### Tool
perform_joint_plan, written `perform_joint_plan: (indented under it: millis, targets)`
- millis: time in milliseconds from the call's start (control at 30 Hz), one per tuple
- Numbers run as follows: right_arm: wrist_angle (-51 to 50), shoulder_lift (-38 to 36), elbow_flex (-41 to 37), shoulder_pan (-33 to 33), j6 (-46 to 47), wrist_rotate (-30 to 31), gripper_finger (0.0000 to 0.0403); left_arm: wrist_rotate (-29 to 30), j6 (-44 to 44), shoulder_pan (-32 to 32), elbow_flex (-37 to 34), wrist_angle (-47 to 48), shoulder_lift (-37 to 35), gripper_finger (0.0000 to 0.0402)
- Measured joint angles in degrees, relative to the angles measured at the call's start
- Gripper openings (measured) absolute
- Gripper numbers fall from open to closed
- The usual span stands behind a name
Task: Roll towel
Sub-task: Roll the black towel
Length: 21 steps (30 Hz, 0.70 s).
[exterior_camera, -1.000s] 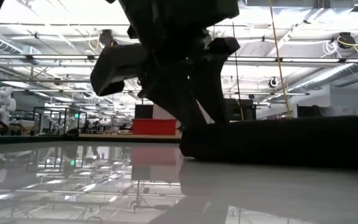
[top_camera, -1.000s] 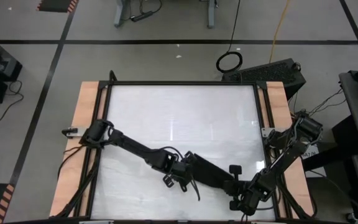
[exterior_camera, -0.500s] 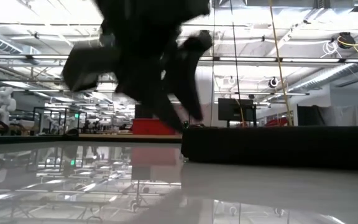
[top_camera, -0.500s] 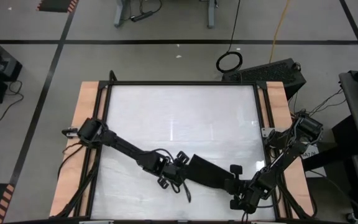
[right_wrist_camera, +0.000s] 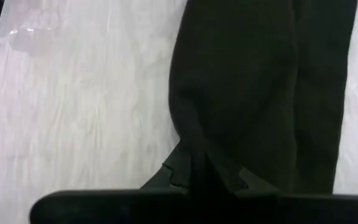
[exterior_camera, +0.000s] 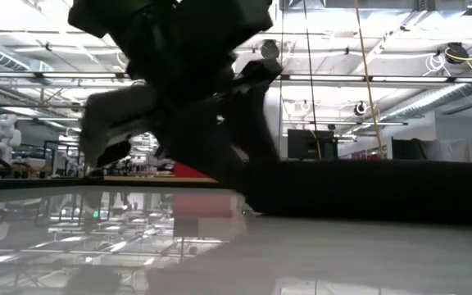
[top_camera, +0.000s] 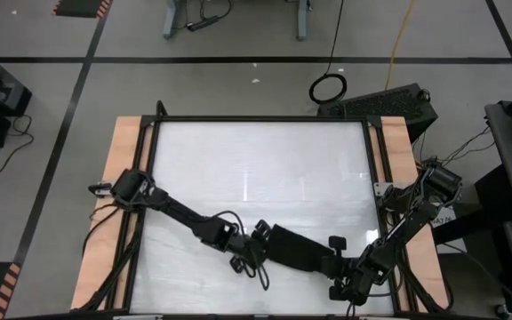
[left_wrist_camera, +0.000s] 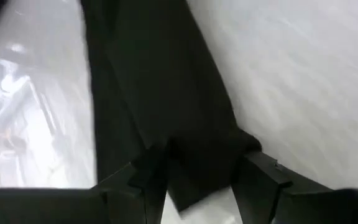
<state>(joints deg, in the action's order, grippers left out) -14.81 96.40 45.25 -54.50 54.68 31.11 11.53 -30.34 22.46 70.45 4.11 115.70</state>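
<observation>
— Where is the towel sitting?

— Low on the counter, toward the five o'clock part of the white top in the overhead view. It is a narrow dark strip stretched between the two arms.

— And the pincers?

— The left pincer is at the strip's ten o'clock end. In its wrist view the towel runs straight out from between the two fingers, which stand apart with cloth between them; it looks like a loose grip on that end, though I can't be sure the pads press it. The right pincer is at the four o'clock end, its fingers closed tight, and its wrist view shows the towel pinched there.

— Which way does it run?

— Its long axis goes from about ten o'clock down to four o'clock, lying flat and low.

— Anything you can't make out?

— From table height the left arm blocks one end; the towel is just a long dark band. I see no white tag, and black cloth against black fingers hides the exact edges.
</observation>
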Motion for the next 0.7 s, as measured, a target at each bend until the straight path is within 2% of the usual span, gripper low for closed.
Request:
perform_joint_plan:
  millis: [133, 233, 367, 533, 700]
  targets:
    - [0.25, -0.02, 0.0, 0.0, 0.15, 0.02, 0.0009, 0.54, -0.25, -1.4, -0.06, -1.62, 0.94, 0.0156]
    - [0.66, -0.04, 0.0, 0.0, 0.17, 0.02, 0.0009, -2.21, -0.2, -2.65, -0.04, -2.17, 1.07, 0.0119]
    - [0.97, -0.04, 0.0, 0.0, -0.19, -0.96, 0.0009, -15.68, -0.08, -5.09, -0.04, -1.49, 0.89, 0.0021]
    - [1.03, -0.04, 0.0, 0.02, -2.03, -2.64, 0.0009, -37.97, 3.93, -10.44, 1.85, 0.31, 0.79, 0.0012]
    - [1.06, -0.09, 0.0, 0.07, -3.97, -4.77, 0.0009, -50.21, 10.87, -16.43, 3.71, 0.63, 2.33, 0.0009]
